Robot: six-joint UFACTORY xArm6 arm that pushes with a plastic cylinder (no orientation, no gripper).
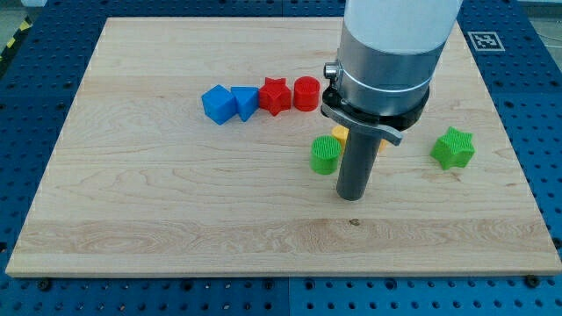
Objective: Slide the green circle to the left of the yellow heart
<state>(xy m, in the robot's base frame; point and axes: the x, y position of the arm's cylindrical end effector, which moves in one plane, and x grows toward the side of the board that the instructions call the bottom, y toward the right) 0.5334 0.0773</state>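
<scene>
The green circle (325, 155) lies on the wooden board (158, 202), right of centre. A yellow block (339, 133) shows just above and to the right of it, touching or nearly touching it. The arm hides most of the yellow block, so I cannot make out its shape. My tip (352, 198) rests on the board just to the lower right of the green circle, close to it but apart.
A blue cube-like block (218, 104), a blue block (245, 101), a red star (275, 95) and a red circle (306, 93) form a row toward the view's top. A green star (452, 147) lies at the view's right.
</scene>
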